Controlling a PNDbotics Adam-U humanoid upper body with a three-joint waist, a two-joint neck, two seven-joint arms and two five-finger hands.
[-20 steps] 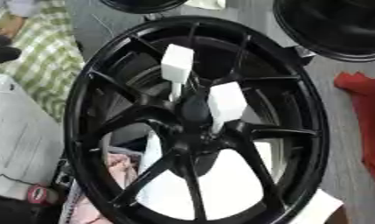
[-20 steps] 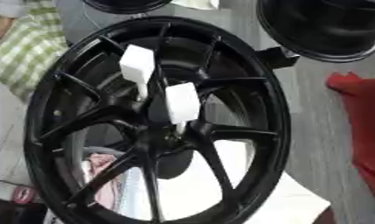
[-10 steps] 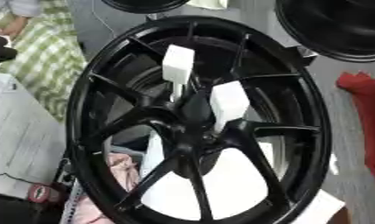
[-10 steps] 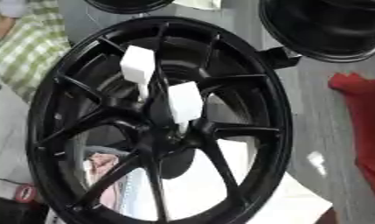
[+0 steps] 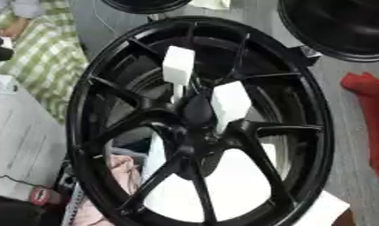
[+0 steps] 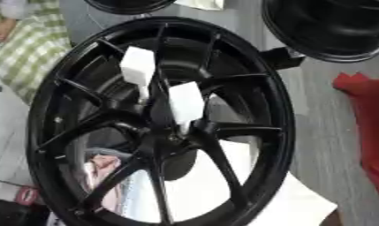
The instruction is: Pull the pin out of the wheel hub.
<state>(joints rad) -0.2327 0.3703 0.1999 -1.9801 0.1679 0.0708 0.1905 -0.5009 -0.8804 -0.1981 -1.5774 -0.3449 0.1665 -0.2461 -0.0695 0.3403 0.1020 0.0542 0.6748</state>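
At hub of black wheel [image 5: 92, 132]: 2 white pins [image 5: 229, 103] standing, untouched

The large black spoked wheel [image 5: 200, 128] looks like glossy painted metal, the two white blocks [image 5: 230, 102] at its hub look matt and smooth, the green checked cloth [image 5: 37, 57] and red cloth [image 6: 366, 114] look soft.
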